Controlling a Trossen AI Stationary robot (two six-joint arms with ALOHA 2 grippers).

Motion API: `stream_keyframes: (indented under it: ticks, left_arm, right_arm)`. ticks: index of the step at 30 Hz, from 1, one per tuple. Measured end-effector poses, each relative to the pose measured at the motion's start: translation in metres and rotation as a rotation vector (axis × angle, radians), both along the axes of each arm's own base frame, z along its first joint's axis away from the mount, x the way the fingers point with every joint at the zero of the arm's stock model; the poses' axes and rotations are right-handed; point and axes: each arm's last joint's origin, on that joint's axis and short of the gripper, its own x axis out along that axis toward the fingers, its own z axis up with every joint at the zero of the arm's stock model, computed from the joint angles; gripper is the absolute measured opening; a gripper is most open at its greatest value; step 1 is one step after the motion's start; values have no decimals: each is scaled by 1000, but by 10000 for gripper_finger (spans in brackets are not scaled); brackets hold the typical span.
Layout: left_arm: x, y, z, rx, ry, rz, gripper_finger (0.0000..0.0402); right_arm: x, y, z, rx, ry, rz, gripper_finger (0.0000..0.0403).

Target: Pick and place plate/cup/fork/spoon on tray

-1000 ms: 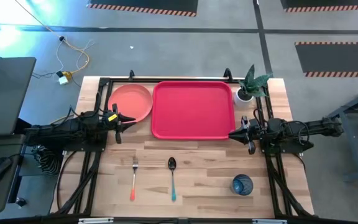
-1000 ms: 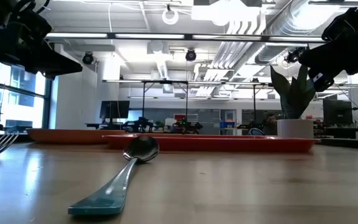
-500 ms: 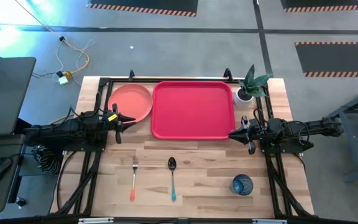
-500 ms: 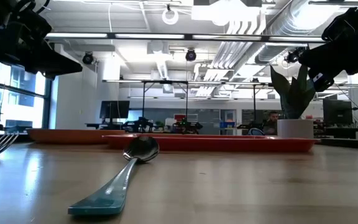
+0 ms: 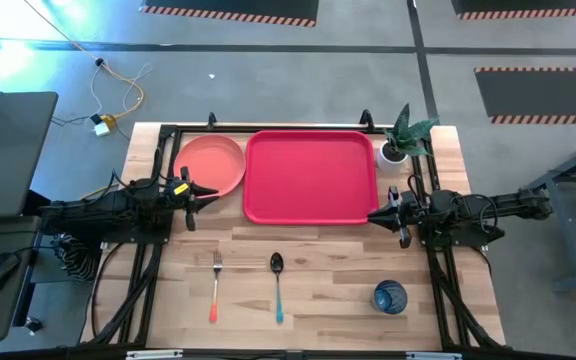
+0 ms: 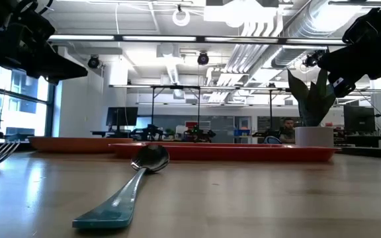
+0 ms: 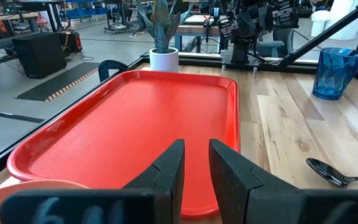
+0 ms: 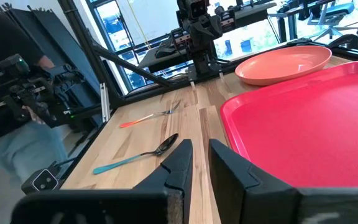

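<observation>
The red tray (image 5: 311, 177) lies at the table's far middle, and the pink plate (image 5: 213, 165) lies flat just left of it. The fork (image 5: 215, 285) and the spoon (image 5: 277, 287) lie side by side near the front edge, handles toward the front. The blue cup (image 5: 389, 297) stands upright at the front right. My left gripper (image 5: 211, 194) hovers by the plate's near edge, pointing right, fingers drawn together and empty (image 7: 196, 152). My right gripper (image 5: 372, 215) hovers at the tray's near right corner, pointing left, fingers drawn together and empty (image 8: 201, 152).
A white pot with a green plant (image 5: 398, 145) stands at the tray's far right corner. Black frame rails (image 5: 158, 260) run along both table sides. Bare wood lies between the tray and the cutlery. A person (image 8: 11, 93) stands beyond the table's front left in the right wrist view.
</observation>
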Motion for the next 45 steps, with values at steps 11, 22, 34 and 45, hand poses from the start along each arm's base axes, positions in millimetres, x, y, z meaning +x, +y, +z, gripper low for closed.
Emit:
stream_keyframes:
  ticks: [11, 22, 34, 45]
  left_arm:
    - [0, 0, 0, 0, 0, 0, 62]
    - [0, 0, 0, 0, 0, 0, 62]
    - [0, 0, 0, -35, -9, 17, 62]
    - [0, 0, 0, -59, -17, 21, 62]
  right_arm:
    - [0, 0, 0, 0, 0, 0, 44]
    - [0, 0, 0, 0, 0, 0, 44]
    - [0, 0, 0, 0, 0, -4, 44]
    - [0, 0, 0, 183, 9, -27, 44]
